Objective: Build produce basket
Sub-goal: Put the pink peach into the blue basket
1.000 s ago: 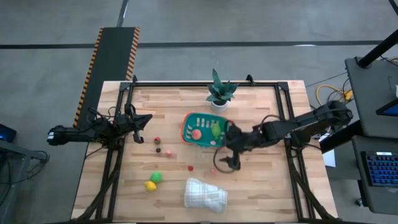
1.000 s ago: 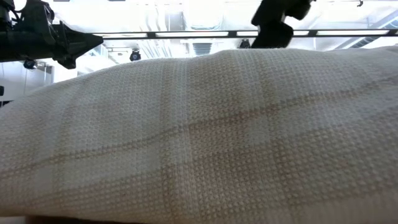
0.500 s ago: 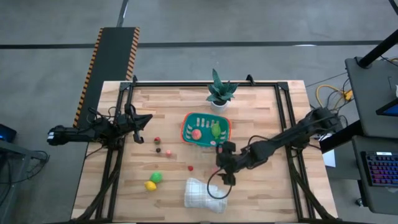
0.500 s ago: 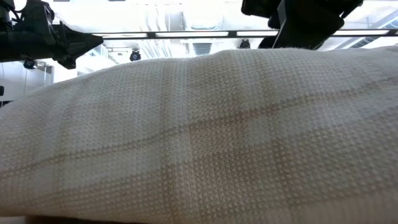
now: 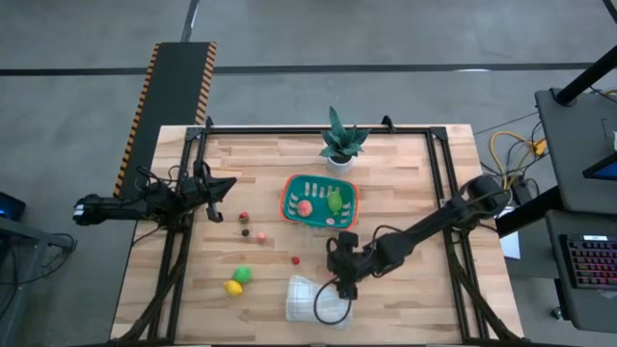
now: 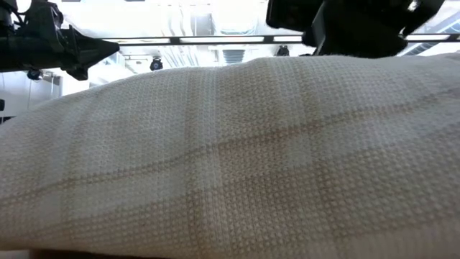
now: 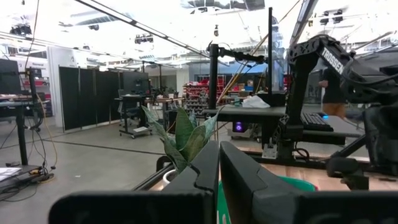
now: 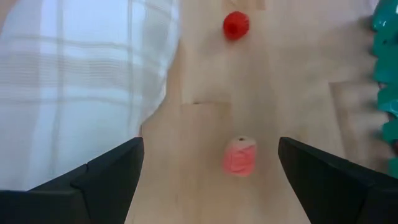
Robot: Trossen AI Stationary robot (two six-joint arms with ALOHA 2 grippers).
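Right gripper (image 8: 211,168) spread wide over pink produce piece (image 8: 239,156) on tabletop (image 8: 298,93), beside basket (image 5: 319,200); likely light, stiff, prone to rolling; best pinched across middle; left gripper (image 5: 220,187) clenched, empty, parked.

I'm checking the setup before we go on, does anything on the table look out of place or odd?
Yes: the folded white cloth lies right against the low camera and fills its view. Several produce pieces are scattered on the table outside the basket.
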